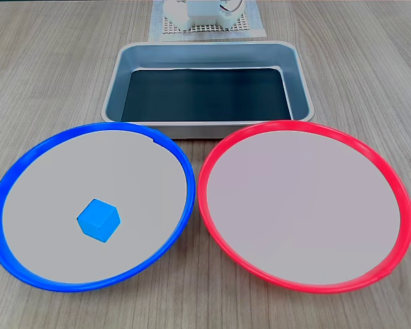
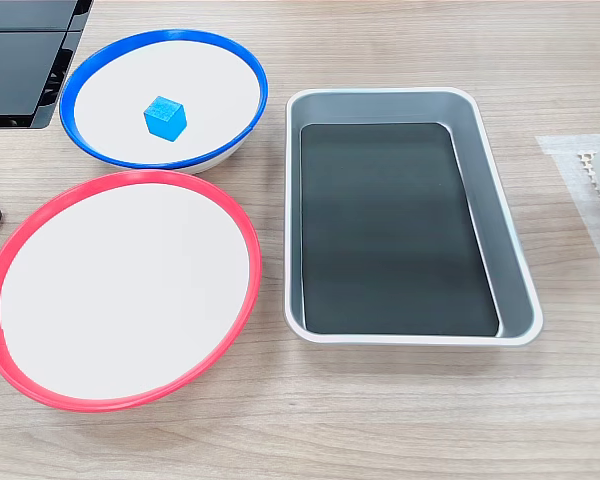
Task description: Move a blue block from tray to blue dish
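Your block [image 1: 98, 219] already sits in the blue dish [image 1: 27, 161], resting flat on the pale centre a little off the middle, well clear of the blue rim; in the other fixed view the block [image 2: 165, 118] sits in the same dish [image 2: 250, 80] near the top left. The tray [image 1: 116, 75] lies just behind the two dishes with its dark floor bare, nothing in it, and in the second fixed view the tray [image 2: 510, 250] lies to the right of the dishes. The red dish [image 1: 397, 199] beside the blue one holds nothing. You cannot tell how the claw stands, open or closed, or whether it holds anything. At the far edge, beyond the tray, you can make out white parts on a mesh pad [image 1: 205, 27], which may be the arm's base. So the relation that counts, which way the block lies from the claw, cannot be read here. Judged from how things lie, the move looks done.
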